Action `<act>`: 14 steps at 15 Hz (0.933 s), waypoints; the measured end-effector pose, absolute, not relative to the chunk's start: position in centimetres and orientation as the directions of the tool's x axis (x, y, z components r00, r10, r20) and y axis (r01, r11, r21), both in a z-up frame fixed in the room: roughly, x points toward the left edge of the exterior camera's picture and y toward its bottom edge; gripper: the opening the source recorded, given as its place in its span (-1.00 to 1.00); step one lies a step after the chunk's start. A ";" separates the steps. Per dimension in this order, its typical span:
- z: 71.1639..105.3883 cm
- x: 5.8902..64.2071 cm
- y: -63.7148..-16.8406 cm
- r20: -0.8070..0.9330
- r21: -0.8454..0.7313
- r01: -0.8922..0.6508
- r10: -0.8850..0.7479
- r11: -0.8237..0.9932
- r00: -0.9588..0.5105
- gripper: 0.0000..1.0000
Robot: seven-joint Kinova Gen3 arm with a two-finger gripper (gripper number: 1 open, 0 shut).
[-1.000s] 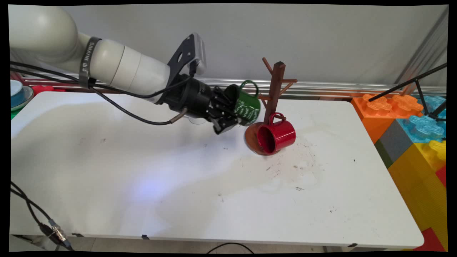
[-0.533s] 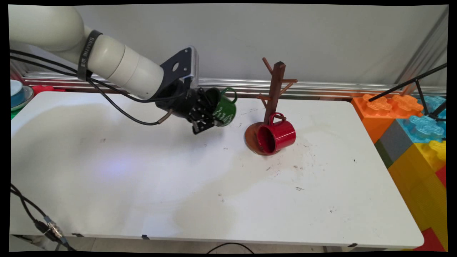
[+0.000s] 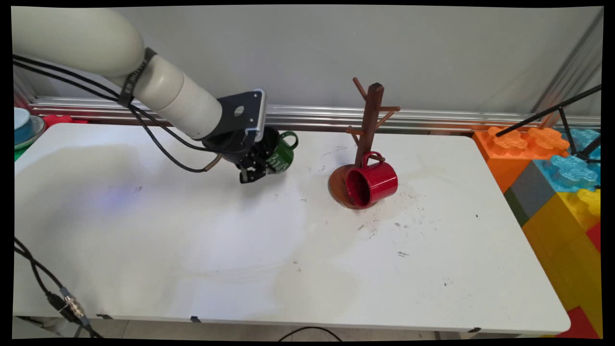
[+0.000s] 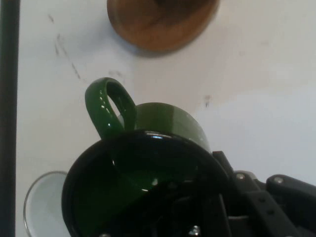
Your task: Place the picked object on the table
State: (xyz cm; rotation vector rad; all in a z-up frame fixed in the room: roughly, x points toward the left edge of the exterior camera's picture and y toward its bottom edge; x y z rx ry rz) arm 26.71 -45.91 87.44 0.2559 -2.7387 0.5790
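Note:
My gripper is shut on the rim of a green mug, held just above the white table at its far middle. The mug is tilted, its handle pointing up and right. In the hand view the green mug fills the centre, one finger inside it and my gripper clamped on its wall. To the right stands a brown wooden mug tree. A red mug hangs by its handle on a low peg and rests over the tree's round base. The wooden base shows at the hand view's top.
Large coloured toy blocks stand off the table's right end, crossed by a black tripod leg. Stacked dishes sit at the far left. Cables hang at the near left corner. A round pale rim lies beside the mug.
The gripper has carried the green mug leftward, away from the mug tree, and lower toward the table. The red mug and the tree have not moved.

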 end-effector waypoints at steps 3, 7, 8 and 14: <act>86.1 26.8 -47.0 0.281 -0.364 -0.213 -0.111 0.906 -0.953 -1.00; 84.5 26.6 -48.1 0.218 -0.348 -0.201 -0.130 0.916 -0.967 -1.00; 84.1 26.5 -48.4 0.206 -0.342 -0.199 -0.133 0.919 -0.969 -1.00; 82.2 25.9 -49.6 0.156 -0.297 -0.192 -0.151 0.936 -0.976 -1.00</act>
